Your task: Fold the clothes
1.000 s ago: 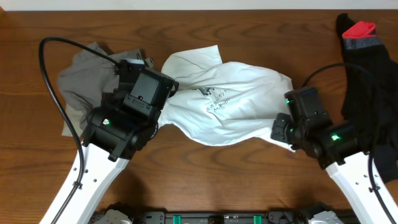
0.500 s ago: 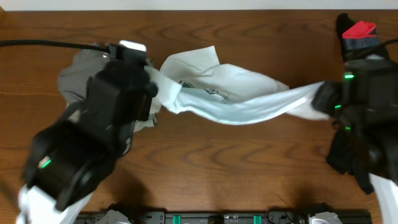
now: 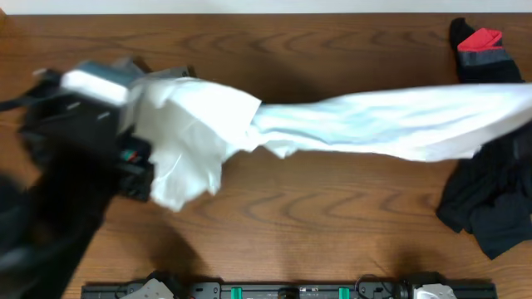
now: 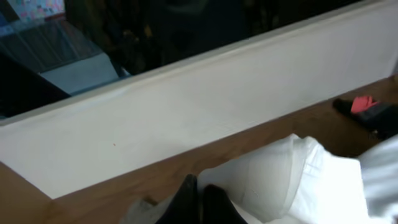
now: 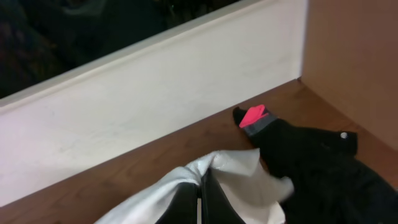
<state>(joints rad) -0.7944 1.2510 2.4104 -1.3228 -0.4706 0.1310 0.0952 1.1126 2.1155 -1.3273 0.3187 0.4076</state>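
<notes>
The white T-shirt (image 3: 366, 124) is lifted high above the table and stretched between both arms, blurred; its print is hidden. My left gripper (image 4: 200, 198) is shut on the shirt's left end (image 4: 292, 180); in the overhead view the left arm (image 3: 75, 166) is a dark blur at the left. My right gripper (image 5: 200, 198) is shut on the shirt's right end (image 5: 233, 180); in the overhead view it is out of sight past the right edge. A grey-khaki piece (image 3: 125, 65) peeks out at the back left. The black-and-red garment (image 3: 486, 199) lies at the right and shows in the right wrist view (image 5: 311, 162).
The brown wooden table (image 3: 332, 241) runs to a white wall at the back (image 4: 205, 106). A wooden side panel (image 5: 354, 56) stands at the right edge of the right wrist view.
Both arms have risen sharply with the white T-shirt, pulling it off the table and stretching it wide. The right arm has moved out of the overhead view past the right edge.
</notes>
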